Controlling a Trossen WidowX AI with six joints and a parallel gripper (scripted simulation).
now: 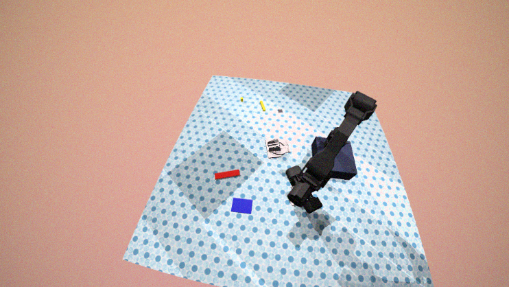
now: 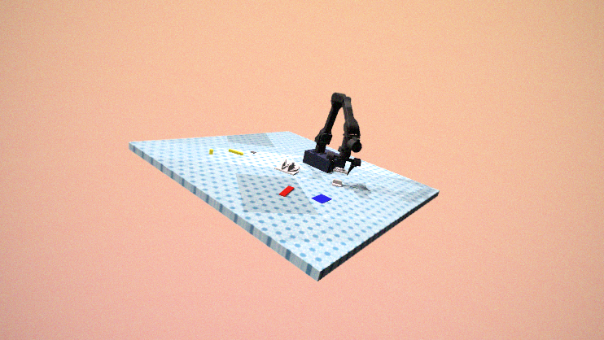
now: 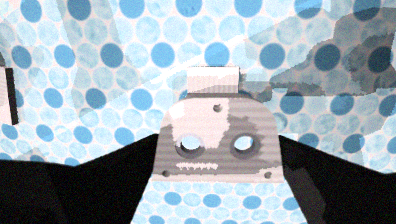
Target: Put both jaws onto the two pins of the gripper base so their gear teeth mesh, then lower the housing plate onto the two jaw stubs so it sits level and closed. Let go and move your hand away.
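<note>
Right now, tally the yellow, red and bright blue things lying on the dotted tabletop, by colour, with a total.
Yellow: 2 (small yellow block, slim yellow bar)
Red: 1 (flat red rectangular bar)
Bright blue: 1 (flat blue four-sided piece)
Total: 4

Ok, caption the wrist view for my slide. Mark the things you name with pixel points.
Gripper (image 3: 215,140) shut on the pale housing plate (image 3: 207,120), its two large holes showing, above the dotted tabletop (image 3: 175,199).
</note>
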